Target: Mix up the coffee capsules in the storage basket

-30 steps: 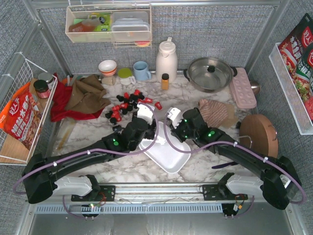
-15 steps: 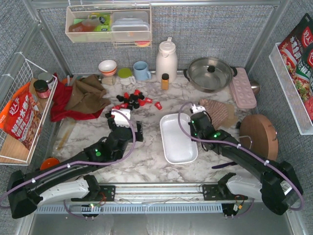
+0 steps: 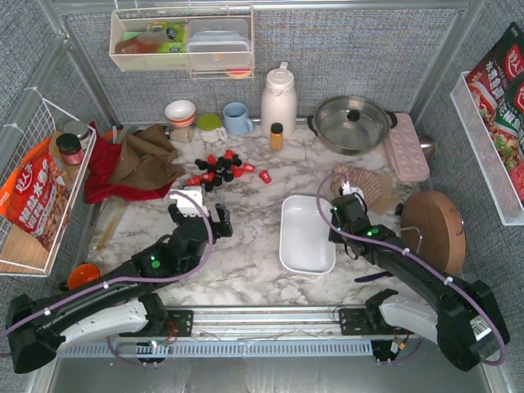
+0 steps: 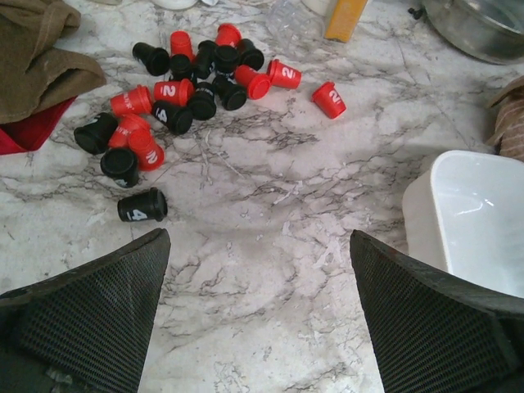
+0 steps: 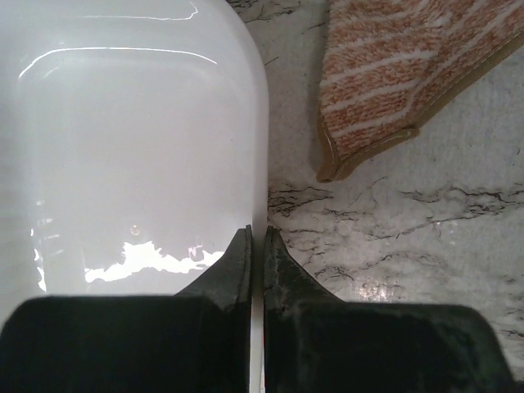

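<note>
Two views tell me: right gripper (image 5: pixel 257 232) pinches the storage basket (image 5: pixel 123 123) by its rim; left gripper (image 4: pixel 258 246) gapes wide, empty, left of it.

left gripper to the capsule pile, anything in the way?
Nothing visible. Only bare marble table lies between the open left gripper and the coffee capsules. The nearest is a black capsule lying apart from the pile. The brown cloth sits off to the left, the storage basket off to the right.
</note>
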`<act>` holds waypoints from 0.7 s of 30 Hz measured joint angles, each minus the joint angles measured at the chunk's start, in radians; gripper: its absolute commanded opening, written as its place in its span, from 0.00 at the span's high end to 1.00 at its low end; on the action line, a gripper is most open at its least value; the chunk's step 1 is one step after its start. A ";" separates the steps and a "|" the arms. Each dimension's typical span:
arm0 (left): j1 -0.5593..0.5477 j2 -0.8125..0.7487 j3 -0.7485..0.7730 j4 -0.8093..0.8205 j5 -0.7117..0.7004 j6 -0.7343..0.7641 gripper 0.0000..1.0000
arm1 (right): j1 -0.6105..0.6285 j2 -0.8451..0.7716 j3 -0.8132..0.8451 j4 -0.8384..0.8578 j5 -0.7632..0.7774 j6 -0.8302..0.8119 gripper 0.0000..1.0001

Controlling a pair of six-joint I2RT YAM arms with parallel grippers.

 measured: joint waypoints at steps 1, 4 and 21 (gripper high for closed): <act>0.000 -0.004 -0.004 -0.004 0.000 -0.006 0.01 | -0.006 0.001 0.003 -0.005 -0.009 -0.002 1.00; 0.000 -0.019 -0.019 -0.023 -0.005 -0.014 0.01 | -0.012 0.005 0.017 -0.022 -0.037 -0.022 1.00; 0.043 0.005 -0.030 -0.069 -0.048 -0.095 0.01 | -0.011 -0.067 0.071 -0.167 -0.158 -0.069 0.34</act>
